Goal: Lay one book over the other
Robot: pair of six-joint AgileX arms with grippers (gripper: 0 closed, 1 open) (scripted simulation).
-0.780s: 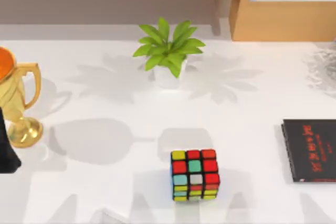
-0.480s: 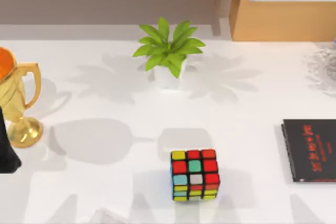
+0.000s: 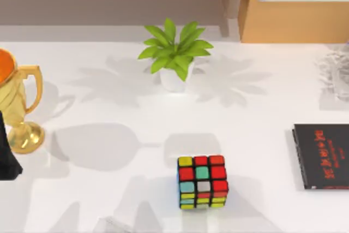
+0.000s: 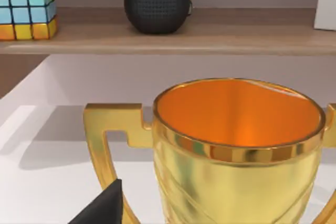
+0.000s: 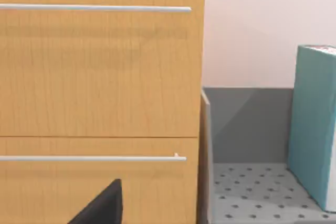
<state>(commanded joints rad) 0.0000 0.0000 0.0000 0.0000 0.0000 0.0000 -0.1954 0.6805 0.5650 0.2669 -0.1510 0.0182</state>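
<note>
On the white table (image 3: 109, 200), the thin flat black book with red lettering (image 3: 322, 155) lies flat at the right edge, well apart from everything but the multicoloured puzzle cube (image 3: 202, 181) to its left. Beyond that cube, farther from the black book, stands the green potted plant in a white pot (image 3: 174, 53), and farthest from it the shiny gold trophy cup with an orange inside (image 3: 16, 107).

The thick teal-blue book with white page edges (image 5: 314, 127) stands upright in a grey perforated bin (image 5: 252, 182) just beside a light wooden drawer cabinet with steel handles (image 5: 100, 77), as the right wrist view shows; how it sits relative to the black book cannot be told.

The left arm (image 3: 6, 154) is at the far side of the table from the black book, close by the trophy. Whether either gripper's fingers stand apart or together cannot be told.

The task looks barely begun: neither book is held. The next move likely calls for the right arm to reach the teal-blue book, grasp it, and carry it over the black one.
</note>
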